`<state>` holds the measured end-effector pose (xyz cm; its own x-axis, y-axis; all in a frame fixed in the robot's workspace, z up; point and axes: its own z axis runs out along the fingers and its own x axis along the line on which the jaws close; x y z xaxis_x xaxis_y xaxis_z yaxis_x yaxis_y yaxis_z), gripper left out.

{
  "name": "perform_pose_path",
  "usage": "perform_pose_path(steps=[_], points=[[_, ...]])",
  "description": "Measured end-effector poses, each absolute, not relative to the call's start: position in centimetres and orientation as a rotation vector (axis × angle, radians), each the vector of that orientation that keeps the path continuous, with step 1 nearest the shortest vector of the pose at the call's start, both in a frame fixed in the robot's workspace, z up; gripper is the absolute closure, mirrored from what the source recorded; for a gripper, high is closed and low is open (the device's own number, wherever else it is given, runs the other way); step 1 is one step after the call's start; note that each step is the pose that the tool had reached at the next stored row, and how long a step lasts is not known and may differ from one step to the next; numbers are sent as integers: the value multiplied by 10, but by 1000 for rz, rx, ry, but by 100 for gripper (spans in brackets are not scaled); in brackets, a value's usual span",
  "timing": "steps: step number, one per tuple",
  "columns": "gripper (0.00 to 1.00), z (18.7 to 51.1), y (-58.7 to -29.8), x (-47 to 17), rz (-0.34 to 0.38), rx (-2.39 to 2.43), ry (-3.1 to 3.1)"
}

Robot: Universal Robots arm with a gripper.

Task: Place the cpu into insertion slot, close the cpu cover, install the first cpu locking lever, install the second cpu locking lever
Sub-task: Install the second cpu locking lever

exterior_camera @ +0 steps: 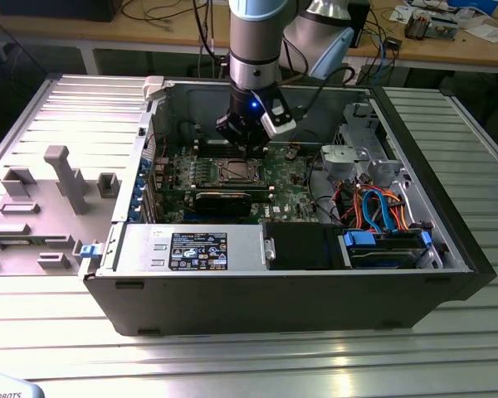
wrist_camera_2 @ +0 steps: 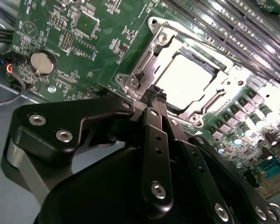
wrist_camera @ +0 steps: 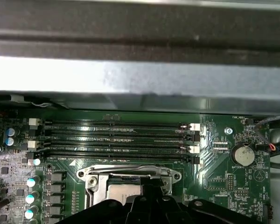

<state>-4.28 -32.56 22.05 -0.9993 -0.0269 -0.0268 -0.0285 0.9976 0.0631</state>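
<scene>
In the exterior view the hand [exterior_camera: 247, 143] hangs just above the insertion slot [exterior_camera: 235, 172] on the motherboard [exterior_camera: 295, 195].

In the second wrist view the cpu [wrist_camera_2: 189, 81] already sits in the slot with the cpu cover [wrist_camera_2: 151, 56] down around it; the fingers are pressed together, holding nothing, tips near the cover's edge. I judge the lever steps are in hand, calling for a precise hook on the thin wire.

In the first wrist view the memory slots [wrist_camera: 116, 137] lie beyond.

A robotics lab or workshop was indicated by an opened computer case [exterior_camera: 315, 282] laid on a ribbed aluminium table [exterior_camera: 232, 356], a grey fixture tray [exterior_camera: 41, 207] beside it, and cable-strewn wooden benches [exterior_camera: 448, 46] behind.
</scene>
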Motion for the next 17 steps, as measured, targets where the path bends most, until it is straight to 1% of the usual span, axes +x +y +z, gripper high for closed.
perform_pose_path(steps=[4, 6, 10, 17], points=[[89, 220, -336, -43, 99, -43, 3114], [89, 227, -338, -43, 97, -43, 3114], [89, 227, -343, -43, 96, -43, 3114], [89, 225, -361, -43, 96, -43, 3114]])
